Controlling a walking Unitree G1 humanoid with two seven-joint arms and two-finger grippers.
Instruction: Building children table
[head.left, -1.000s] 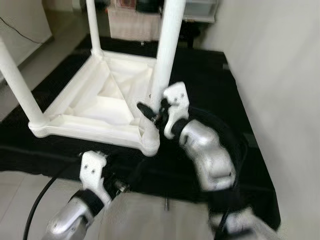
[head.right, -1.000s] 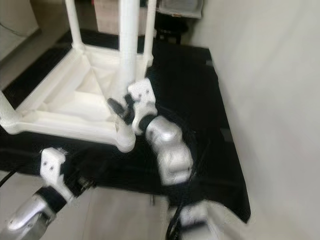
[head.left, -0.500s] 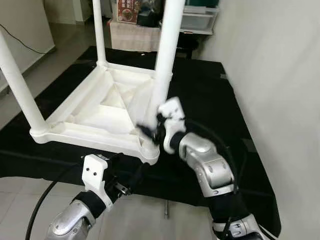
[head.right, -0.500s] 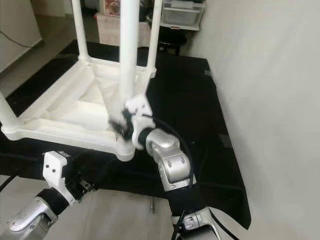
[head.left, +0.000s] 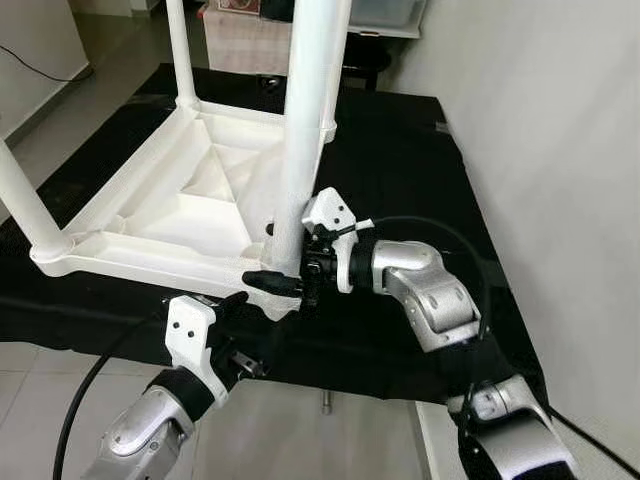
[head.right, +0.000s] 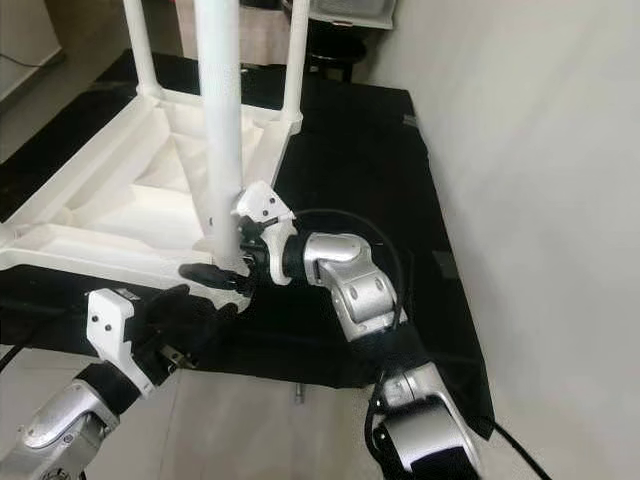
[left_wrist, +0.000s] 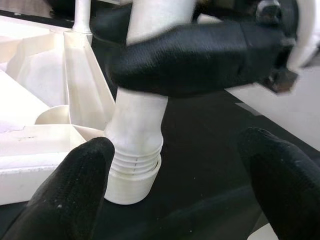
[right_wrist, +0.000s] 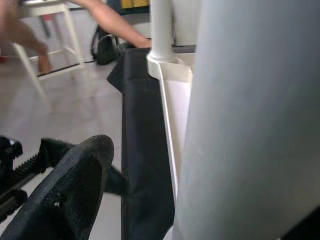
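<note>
Lying upturned on a black mat (head.left: 420, 170), the table (head.left: 170, 215) has right fingers (head.right: 205, 272) open around its leg (head.left: 305, 130); left fingers (left_wrist: 75, 195) apart.

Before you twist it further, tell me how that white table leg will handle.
The white table leg looks like stiff, smooth plastic, so the right tool may slip on it. It is tall and only seated at its threaded base, so a sideways push could tilt it.

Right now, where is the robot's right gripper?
In the left eye view the right gripper is open around the near table leg, just above its corner socket on the upturned white table.
</note>
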